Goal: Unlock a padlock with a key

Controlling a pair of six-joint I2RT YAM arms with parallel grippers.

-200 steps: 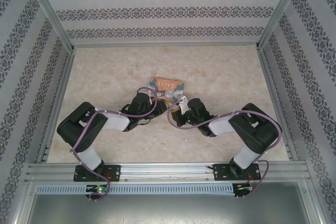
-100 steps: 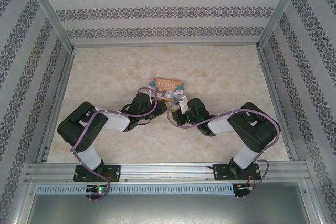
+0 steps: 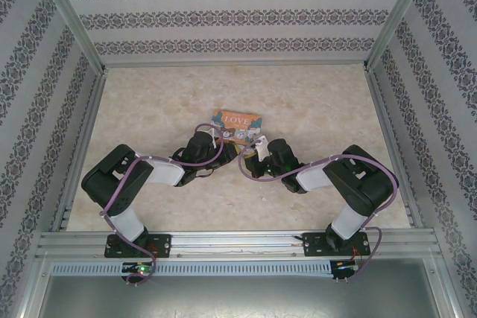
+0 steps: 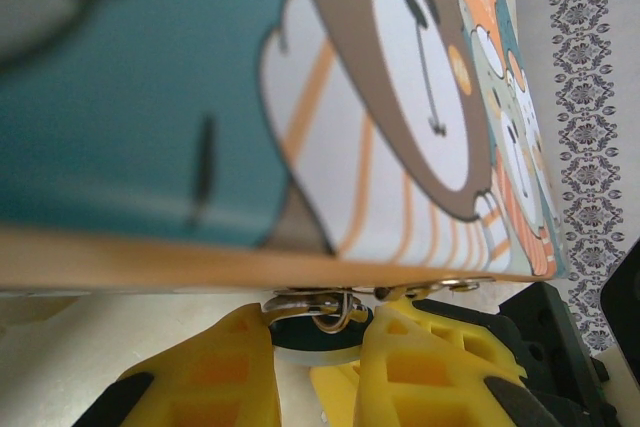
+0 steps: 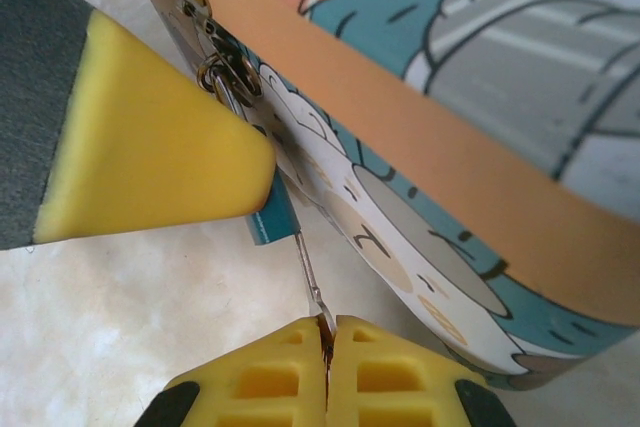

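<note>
Both arms meet nose to nose at the near side of the bear-printed tin point(image 3: 237, 121), which lies flat in the middle of the table point(image 3: 320, 109) with its "LOVE" lid facing the overhead camera. The padlock point(image 4: 312, 345) hangs from the tin's hasp point(image 5: 215, 65). Its silvery shackle point(image 4: 338, 315) is looped through the metal ring and its blue body sits just beside the tin's orange band.

In the left wrist view we see the left gripper point(image 4: 318, 325) with its yellow fingers pressed against either side of that body, clamped on it. From the right wrist camera, one of those fingers covers most of the padlock, and only a blue corner peeks out beneath it.

The right gripper point(image 5: 325, 335) has its fingers squeezed together on the key point(image 5: 308, 272). The key is a thin metal blade running up from the fingertips to the padlock's exposed corner. We cannot tell how far the blade sits inside.
</note>
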